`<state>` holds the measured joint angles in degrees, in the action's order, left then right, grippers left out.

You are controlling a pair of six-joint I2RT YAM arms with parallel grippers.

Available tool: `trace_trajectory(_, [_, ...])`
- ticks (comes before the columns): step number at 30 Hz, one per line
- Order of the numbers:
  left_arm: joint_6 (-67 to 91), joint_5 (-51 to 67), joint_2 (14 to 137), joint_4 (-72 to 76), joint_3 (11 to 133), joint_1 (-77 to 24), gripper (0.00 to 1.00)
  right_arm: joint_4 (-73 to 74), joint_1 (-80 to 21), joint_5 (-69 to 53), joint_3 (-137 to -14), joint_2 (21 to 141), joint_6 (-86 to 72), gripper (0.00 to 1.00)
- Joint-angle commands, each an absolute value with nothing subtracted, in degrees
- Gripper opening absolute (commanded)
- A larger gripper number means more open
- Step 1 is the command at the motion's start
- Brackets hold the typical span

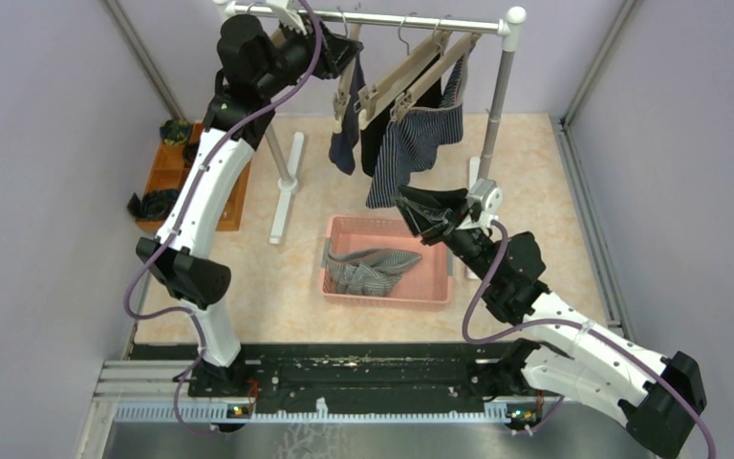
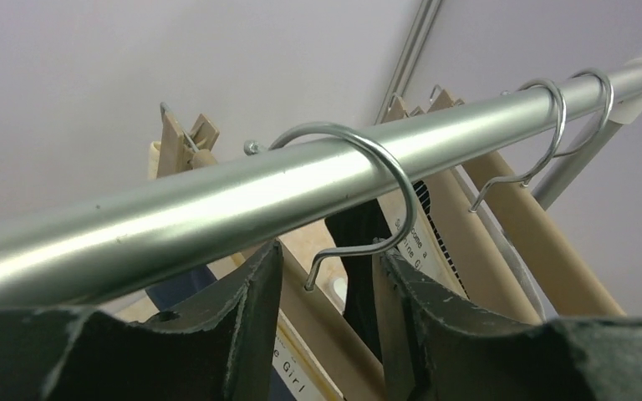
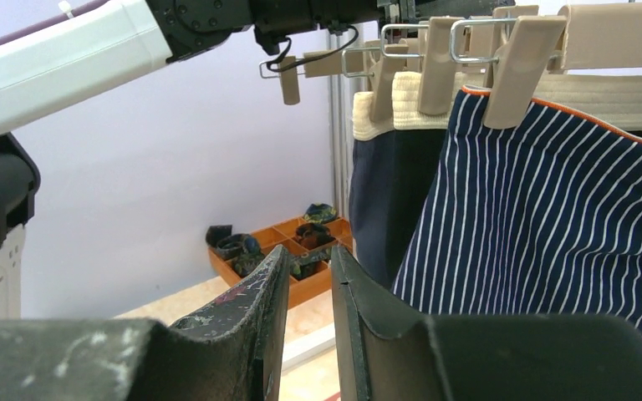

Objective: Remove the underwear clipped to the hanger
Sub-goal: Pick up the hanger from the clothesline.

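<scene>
Reference landmark: the silver metal rail [image 1: 401, 21] of the clothes rack, which stands on the beige desk [image 1: 535, 191].

Three pairs hang below the rail from beige wooden clip hangers [image 1: 411, 72]. The plain navy cloth boxers [image 1: 344, 143] are nearest the rail's left end. The black cloth boxers [image 1: 375, 143] come next. The navy boxers with white stripes [image 1: 416, 143] hang toward the rail's right end. The grey-white fine-striped boxers [image 1: 373, 270] lie in the pink plastic basket [image 1: 382, 298], on the desk below and in front of the rail.

The left pincer [image 2: 330, 267] sits just under the left part of the rail. Its jaws stand apart and straddle a steel hanger hook [image 2: 368, 150]. Whether they press on the hanger cannot be told.

The right pincer [image 3: 309, 255] is low beneath the rail, just beside the hem of the navy boxers with white stripes. Its jaws are narrowly parted with nothing between them.
</scene>
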<state>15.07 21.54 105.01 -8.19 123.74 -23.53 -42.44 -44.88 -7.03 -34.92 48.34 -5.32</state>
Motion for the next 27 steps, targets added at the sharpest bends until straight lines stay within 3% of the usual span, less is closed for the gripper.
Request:
trace_trajectory(1, [12.65, 21.58, 107.08, -19.65, 131.23, -23.91, 0.5, -45.0, -45.44, -6.88, -35.94, 47.26, -4.51, 0.25])
trace_trajectory(21, [9.21, 13.3, 99.54, -24.13, 120.21, -24.05, 0.58, -47.5, -45.44, -7.64, -34.8, 47.98, -5.27, 0.25])
trace_trajectory(23, [8.92, 12.75, 99.33, -23.32, 119.4, -24.08, 0.52, -47.79, -45.44, -7.81, -34.68, 48.07, -5.36, 0.25])
trace_trajectory(27, [9.02, 12.0, 97.95, -20.08, 116.69, -24.08, 0.26, -48.04, -45.44, -8.0, -34.33, 48.38, -5.63, 0.26])
